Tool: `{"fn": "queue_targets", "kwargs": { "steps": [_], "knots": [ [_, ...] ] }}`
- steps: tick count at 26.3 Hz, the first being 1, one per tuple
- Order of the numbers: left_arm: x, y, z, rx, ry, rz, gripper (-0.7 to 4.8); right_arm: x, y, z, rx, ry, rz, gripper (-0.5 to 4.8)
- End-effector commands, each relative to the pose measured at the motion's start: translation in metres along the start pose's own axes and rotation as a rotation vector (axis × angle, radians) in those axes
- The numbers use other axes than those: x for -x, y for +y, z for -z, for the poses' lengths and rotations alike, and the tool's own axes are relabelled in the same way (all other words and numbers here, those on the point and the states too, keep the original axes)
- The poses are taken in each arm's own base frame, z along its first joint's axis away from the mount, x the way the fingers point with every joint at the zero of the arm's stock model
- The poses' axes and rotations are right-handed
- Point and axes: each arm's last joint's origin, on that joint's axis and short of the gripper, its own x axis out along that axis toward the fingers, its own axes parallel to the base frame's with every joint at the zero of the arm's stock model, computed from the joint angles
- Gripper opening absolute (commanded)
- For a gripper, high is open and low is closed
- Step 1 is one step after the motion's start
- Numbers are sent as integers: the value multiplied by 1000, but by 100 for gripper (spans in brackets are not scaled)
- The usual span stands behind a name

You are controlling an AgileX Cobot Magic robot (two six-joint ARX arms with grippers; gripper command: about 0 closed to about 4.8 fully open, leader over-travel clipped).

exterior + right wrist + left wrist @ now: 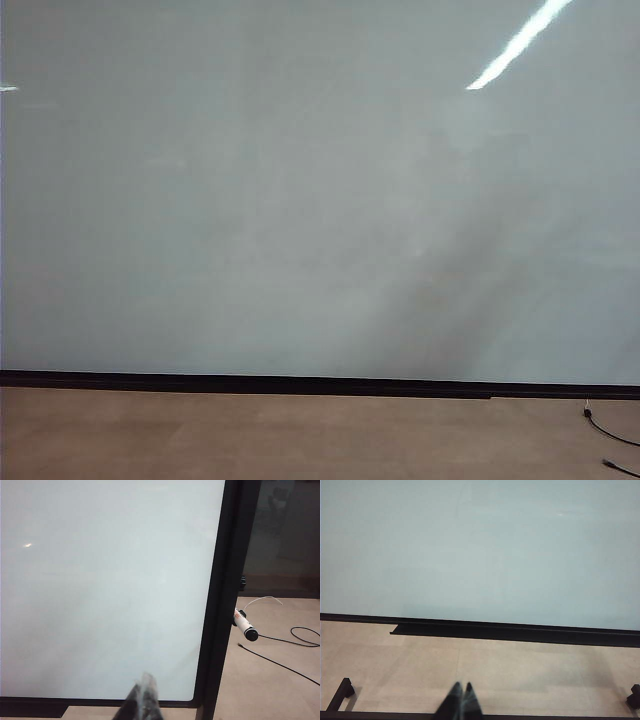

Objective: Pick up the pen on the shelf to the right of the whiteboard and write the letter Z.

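The whiteboard [300, 200] fills the exterior view, pale and glossy, with a black strip along its bottom edge; no letter Z is in view on it. The pen [244, 624], white with a dark end, sticks out from a small black shelf mount on the right side of the board's black frame [225, 590]. My right gripper [145, 679] is shut and empty, facing the whiteboard [110, 580] well short of the pen. My left gripper [462, 686] is shut and empty above the floor, back from the whiteboard [480, 550]. Neither gripper appears in the exterior view.
A black ledge [510, 630] runs along the board's bottom edge above the tan floor [300, 435]. Black cables [295, 640] lie on the floor right of the board, and one cable end [605, 430] shows at the lower right. Black stand parts [340, 695] sit near the left gripper.
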Motion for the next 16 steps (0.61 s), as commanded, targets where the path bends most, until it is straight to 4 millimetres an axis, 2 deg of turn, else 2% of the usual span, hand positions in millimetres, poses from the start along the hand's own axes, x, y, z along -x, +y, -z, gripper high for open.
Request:
{"fn": "queue_targets", "kwargs": {
  "steps": [1,11,14,16],
  "knots": [
    [0,0,-1,-4,-6,0,-4,0,0,-3,3,-25,-1,-8],
    [0,0,-1,-4,-6,0,-4,0,-1,-6,3,-56,12,-8],
    [0,0,-1,-4,-6,0,-5,1,-5,-5,10,-40,186,-8],
    [0,0,-1,-4,-6,0,-4,2,-10,-5,5,-34,361,-8]
  ]
}}
